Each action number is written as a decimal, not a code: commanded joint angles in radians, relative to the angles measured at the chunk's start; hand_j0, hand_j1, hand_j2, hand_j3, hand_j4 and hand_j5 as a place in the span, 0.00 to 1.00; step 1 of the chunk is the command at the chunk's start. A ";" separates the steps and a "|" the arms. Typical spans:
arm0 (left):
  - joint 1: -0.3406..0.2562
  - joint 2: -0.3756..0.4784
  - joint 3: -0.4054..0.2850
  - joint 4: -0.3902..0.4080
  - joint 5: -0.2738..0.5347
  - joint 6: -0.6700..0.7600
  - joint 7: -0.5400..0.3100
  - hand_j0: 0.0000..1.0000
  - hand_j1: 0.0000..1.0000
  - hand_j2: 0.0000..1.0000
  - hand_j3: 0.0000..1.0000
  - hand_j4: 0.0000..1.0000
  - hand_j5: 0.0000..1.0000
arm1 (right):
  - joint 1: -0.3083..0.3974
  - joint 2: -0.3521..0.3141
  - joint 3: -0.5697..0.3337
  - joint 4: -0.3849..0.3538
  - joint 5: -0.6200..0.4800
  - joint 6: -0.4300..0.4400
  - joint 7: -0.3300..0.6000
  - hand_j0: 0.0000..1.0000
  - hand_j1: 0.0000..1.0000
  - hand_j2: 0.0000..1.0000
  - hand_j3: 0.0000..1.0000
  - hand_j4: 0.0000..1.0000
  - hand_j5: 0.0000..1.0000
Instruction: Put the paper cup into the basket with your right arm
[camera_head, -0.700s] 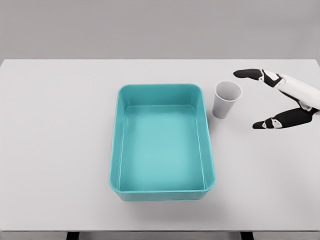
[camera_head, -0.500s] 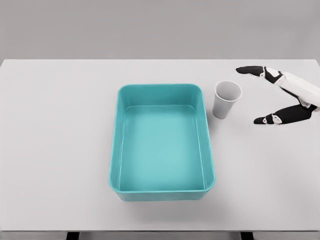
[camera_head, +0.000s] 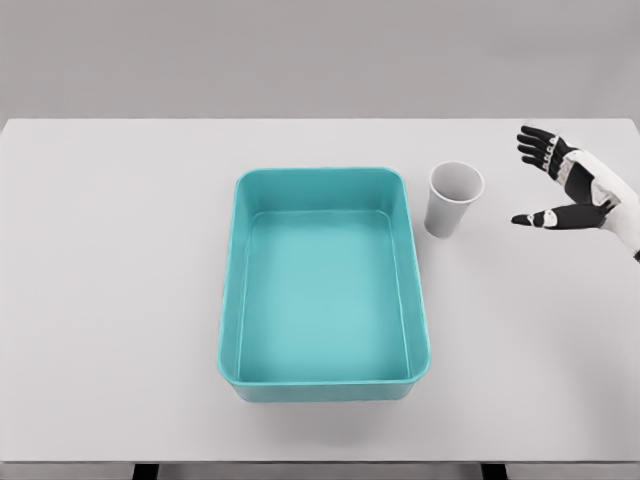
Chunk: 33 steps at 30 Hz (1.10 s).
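One hand shows, with two things on one surface.
Tabletop (camera_head: 120, 300): pale grey, filling the head view from the left edge to the right edge and down to the near edge.
Basket (camera_head: 324, 386): teal, rectangular with rounded corners, sitting at the middle of the tabletop, its long sides running from the near edge toward the far edge; nothing lies in it.
Right hand (camera_head: 568, 190): coming in at the right edge, above the tabletop's far right part, fingers (camera_head: 537, 145) spread wide and thumb held apart below them, gripping nothing; it is clear of the cup, with a gap between them.
Paper cup (camera_head: 452, 199): white, upright, mouth open upward, standing just beside the basket's far right corner, outside it.
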 joint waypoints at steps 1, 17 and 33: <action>0.000 0.000 0.000 0.000 0.000 0.000 0.000 1.00 1.00 1.00 1.00 1.00 1.00 | -0.003 0.028 0.013 0.052 0.030 0.009 0.000 1.00 1.00 1.00 1.00 1.00 1.00; 0.000 0.000 0.000 0.000 0.000 0.000 -0.002 1.00 1.00 1.00 1.00 1.00 1.00 | -0.038 0.135 0.003 0.155 0.024 -0.003 0.000 1.00 1.00 1.00 1.00 1.00 1.00; 0.000 0.000 0.000 0.000 0.000 0.000 0.000 1.00 1.00 1.00 1.00 1.00 1.00 | -0.061 0.211 0.012 0.209 0.030 -0.005 0.000 1.00 1.00 1.00 1.00 1.00 1.00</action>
